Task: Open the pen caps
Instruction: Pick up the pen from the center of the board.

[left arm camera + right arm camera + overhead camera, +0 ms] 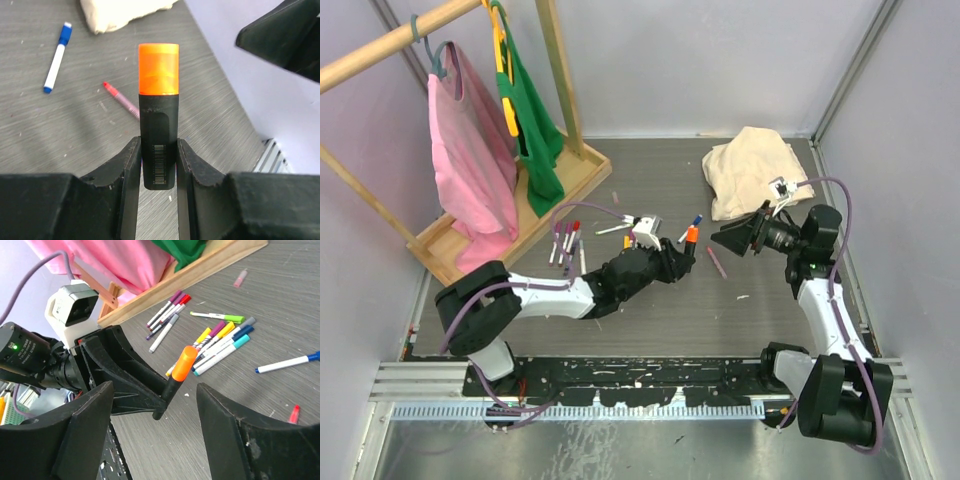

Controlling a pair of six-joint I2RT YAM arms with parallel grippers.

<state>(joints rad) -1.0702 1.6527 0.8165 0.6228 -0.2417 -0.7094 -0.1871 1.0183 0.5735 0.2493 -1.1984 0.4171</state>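
Ok, left jaws are narrow and clamped on the black highlighter (pixel 158 125), one finger on each side of the barrel. Its orange cap (pixel 158 68) is on and points away from the wrist. The barrel's tail end shows between the fingers.

Right jaws stand wide with nothing in them. They face the orange cap from the other side and stay apart from it. The right wrist view cuts both fingers off at its bottom edge.

The rest of the pen caps (pixel 226 330) sit on a loose bunch of white markers (pixel 215 347) on the counter (pixel 650 330), beside the wooden rack base (pixel 200 270). A blue-capped pen (pixel 56 57) lies on its own near the beige cloth (pixel 750 170).

A red-tipped pen (pixel 122 100) lies nearby, and the right finger covers most of it in the right wrist view. A small pink piece (pixel 241 277) lies further off, and I cannot tell whether it is a cap or a stub.
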